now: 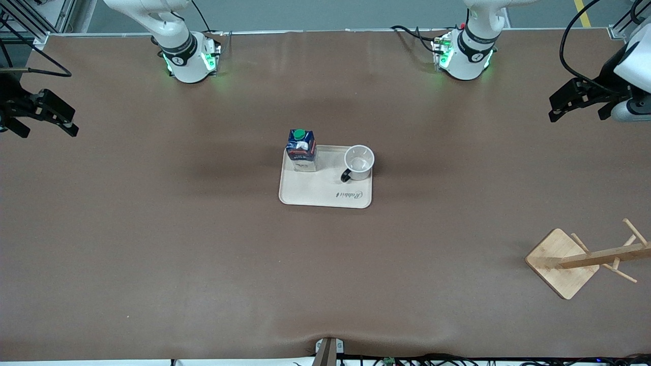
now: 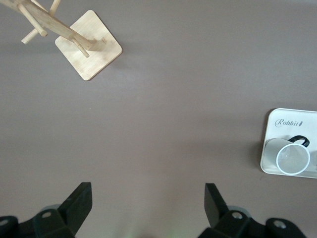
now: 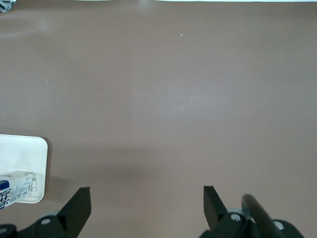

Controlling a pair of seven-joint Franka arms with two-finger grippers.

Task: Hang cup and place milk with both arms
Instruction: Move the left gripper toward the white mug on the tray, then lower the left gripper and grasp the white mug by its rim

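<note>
Opening step, nothing grasped: I hold the left claw point(image 1: 580, 104) and right claw point(image 1: 38, 114) spread, empty, well apart from the cup point(image 1: 359, 162) and milk point(image 1: 301, 150) on the tray point(image 1: 325, 195); next each must reach inward.

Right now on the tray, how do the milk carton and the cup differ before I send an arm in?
The milk carton is dark blue with a green cap; the cup is white with a black handle. The carton is closed and stands taller; the cup is open-topped and looks empty. The carton sits toward the right arm's end of the tray, the cup toward the left arm's. Both stand upright on the tray, untouched: the left pincer and right pincer wait open.
</note>
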